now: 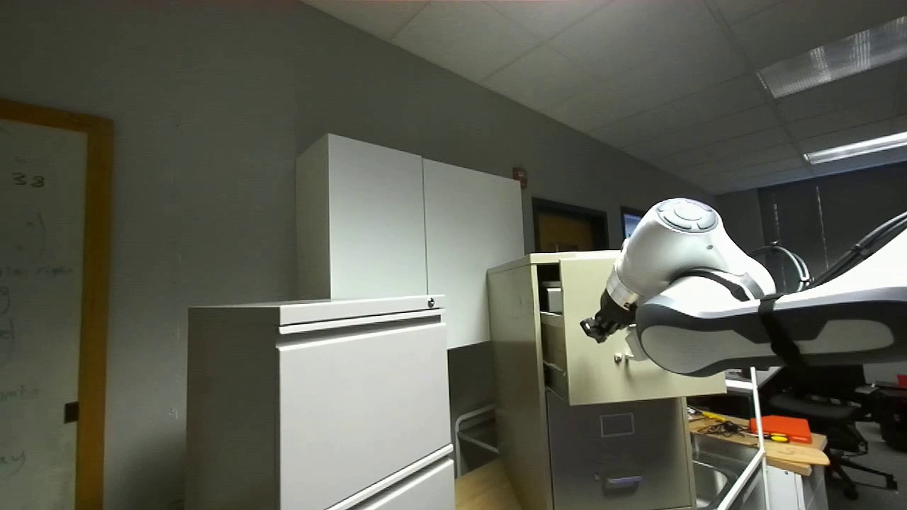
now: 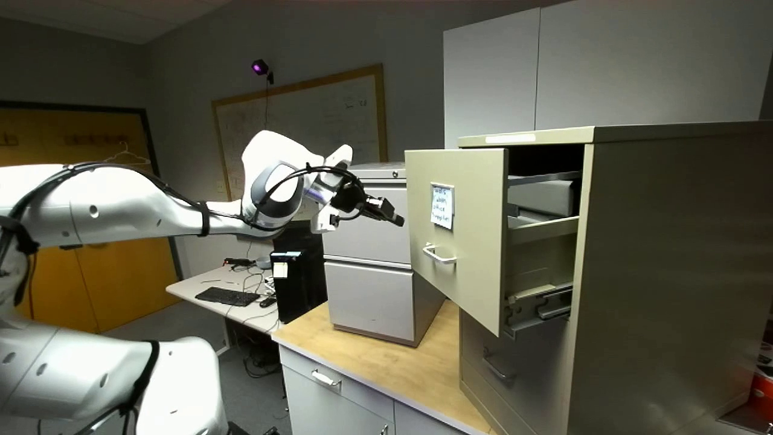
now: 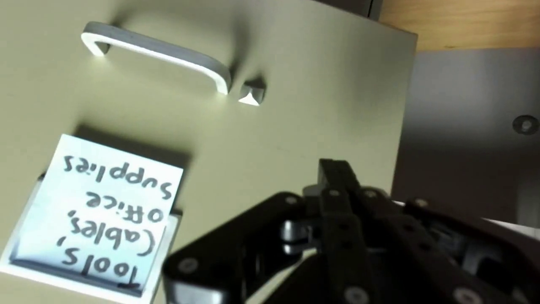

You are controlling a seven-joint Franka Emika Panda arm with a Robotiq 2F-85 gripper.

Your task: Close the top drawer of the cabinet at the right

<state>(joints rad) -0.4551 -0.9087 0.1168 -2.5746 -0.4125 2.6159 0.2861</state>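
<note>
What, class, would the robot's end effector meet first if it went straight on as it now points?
Probably the front of the open top drawer; the exact contact spot is hard to judge.

In an exterior view I see a slim gap between my gripper point(image 2: 394, 217) and the top drawer point(image 2: 474, 229); its front blocks my way to the cabinet point(image 2: 670, 266), with a handle point(image 3: 160, 50) and a small knob point(image 3: 252, 93) jutting out; under it I have open air before the lower drawer point(image 1: 620, 453); the wide grey cabinet point(image 2: 369, 296) is another obstacle, with free room over the wooden counter point(image 2: 374, 362) between the two.
</note>
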